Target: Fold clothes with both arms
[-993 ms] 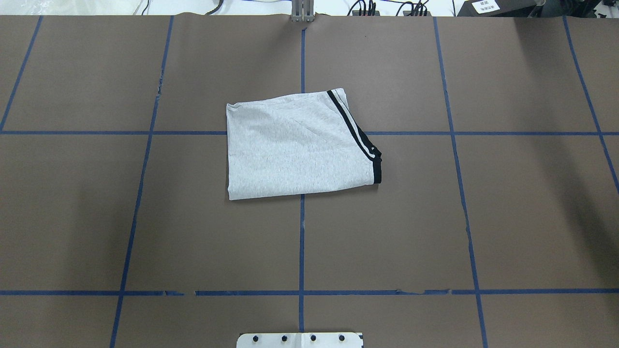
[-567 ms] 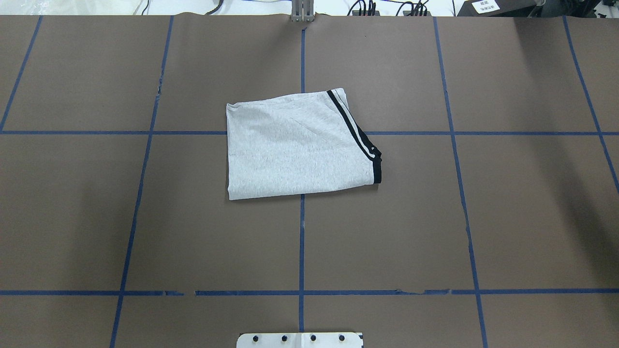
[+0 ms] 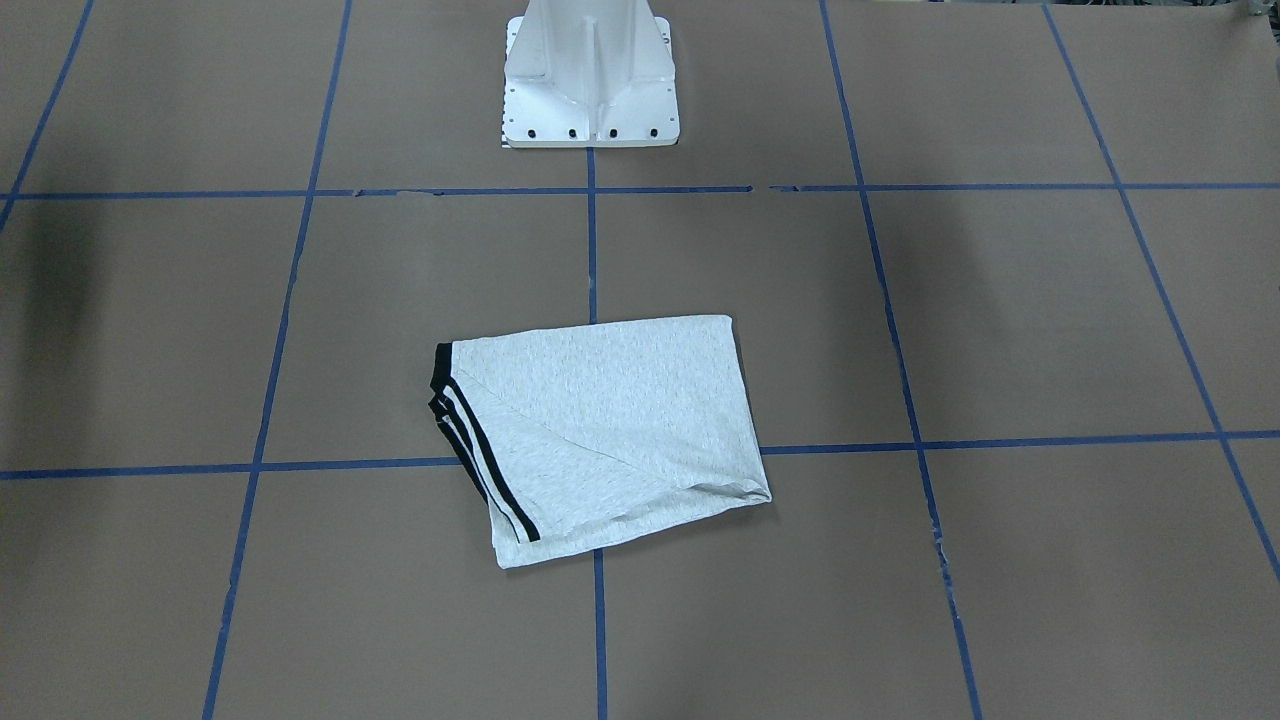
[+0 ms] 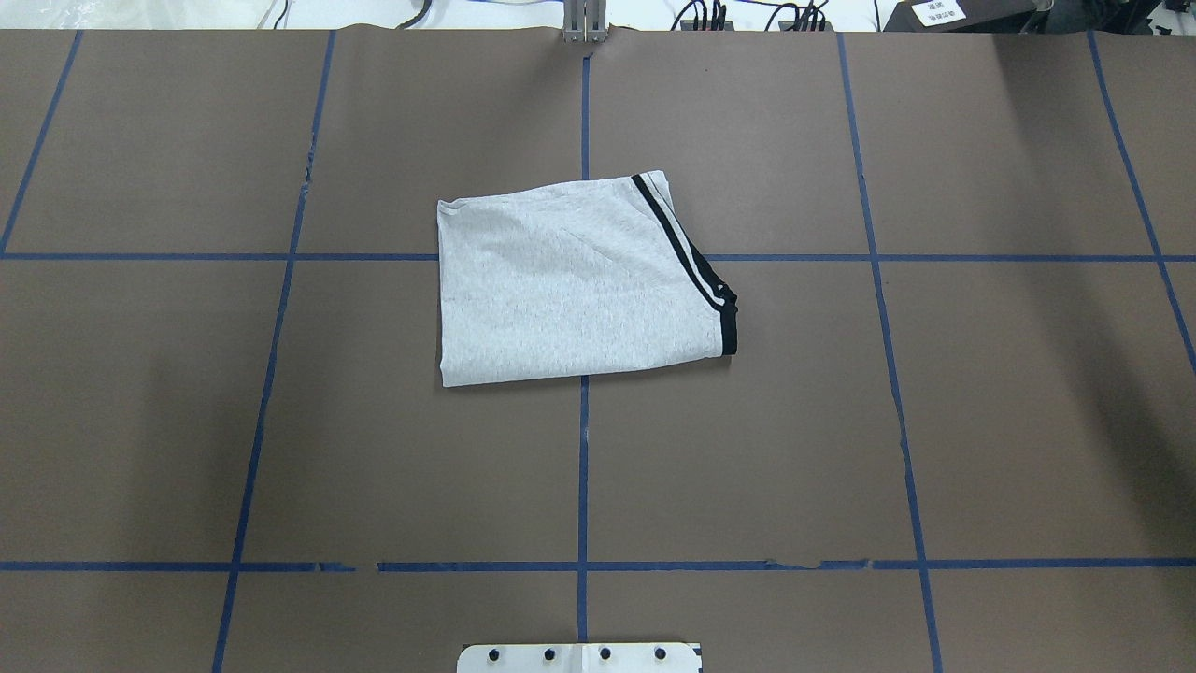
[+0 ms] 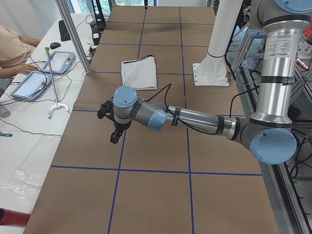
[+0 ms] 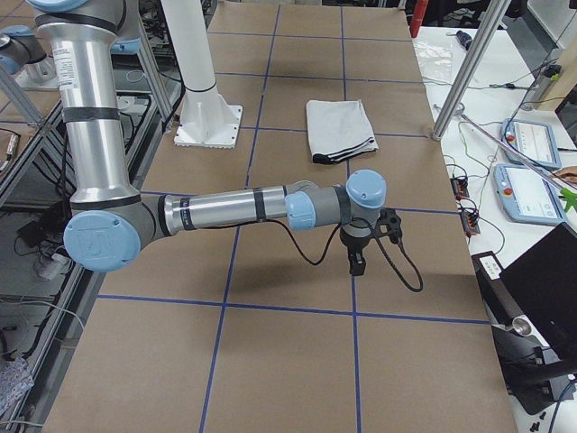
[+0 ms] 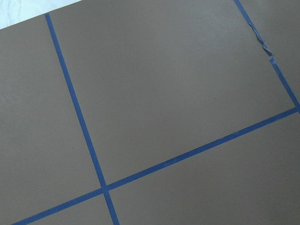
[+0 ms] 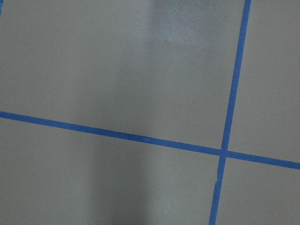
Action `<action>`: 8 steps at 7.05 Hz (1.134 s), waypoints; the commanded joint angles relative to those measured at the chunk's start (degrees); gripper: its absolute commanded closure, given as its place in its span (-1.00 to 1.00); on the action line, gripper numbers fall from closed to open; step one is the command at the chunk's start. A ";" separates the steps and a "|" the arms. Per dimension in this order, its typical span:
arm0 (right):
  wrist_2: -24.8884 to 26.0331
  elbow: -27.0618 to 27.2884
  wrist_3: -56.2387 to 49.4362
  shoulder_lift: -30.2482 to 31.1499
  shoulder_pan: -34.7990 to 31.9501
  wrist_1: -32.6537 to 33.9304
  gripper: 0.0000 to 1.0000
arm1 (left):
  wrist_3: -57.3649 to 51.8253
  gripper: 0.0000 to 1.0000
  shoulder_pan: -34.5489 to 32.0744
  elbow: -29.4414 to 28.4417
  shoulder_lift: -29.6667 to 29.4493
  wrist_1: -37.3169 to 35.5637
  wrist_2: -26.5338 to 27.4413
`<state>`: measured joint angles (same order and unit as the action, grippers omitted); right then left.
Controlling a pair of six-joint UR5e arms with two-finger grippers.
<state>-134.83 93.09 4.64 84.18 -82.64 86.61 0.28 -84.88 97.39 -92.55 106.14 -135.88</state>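
The clothes are one light grey T-shirt, folded into a compact rectangle and lying flat at the table's middle. Black-and-white stripes run along its right edge in the overhead view. It also shows in the front-facing view and in both side views. My left gripper hangs above the bare table, far from the shirt. My right gripper hangs the same way at the opposite end. Each shows only in a side view, so I cannot tell open from shut. Both wrist views show only brown table and blue tape, besides a white surface past the table's edge in the left one.
The white pedestal stands at the robot side of the table. Blue tape lines divide the brown cover into squares. A person's arm and teach pendants are on the side desk, past a metal post.
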 commanded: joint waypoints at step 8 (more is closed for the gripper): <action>0.44 1.40 -0.07 0.11 0.11 0.05 -1.00 | -0.02 -1.00 -0.02 -0.36 0.27 -0.14 -0.35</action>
<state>-134.70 94.45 4.64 84.30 -82.52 86.64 0.32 -84.90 97.20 -92.27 106.01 -136.22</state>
